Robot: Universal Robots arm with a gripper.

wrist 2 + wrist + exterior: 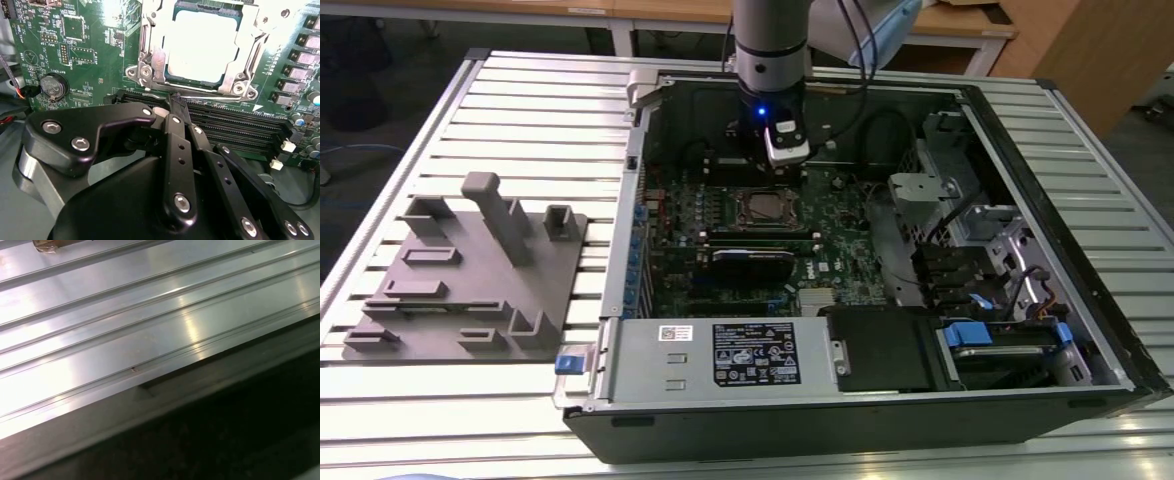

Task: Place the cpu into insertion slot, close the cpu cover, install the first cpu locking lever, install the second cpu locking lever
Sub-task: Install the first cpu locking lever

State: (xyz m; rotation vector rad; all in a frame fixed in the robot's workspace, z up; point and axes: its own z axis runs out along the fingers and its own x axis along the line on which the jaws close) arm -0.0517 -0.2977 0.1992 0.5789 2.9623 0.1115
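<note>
Inside open computer case, we note gripper low over green motherboard, fingers clenched tip to tip; whether anything is nipped, we cannot tell. Tips lie just beside insertion slot, at edge of black memory slots. Cpu seated in slot, cpu cover flat around it. Coin cell off to one side. Gripper linkage hides nearer board. Grey power supply and grey fixture plate close together, on slatted table.
</note>
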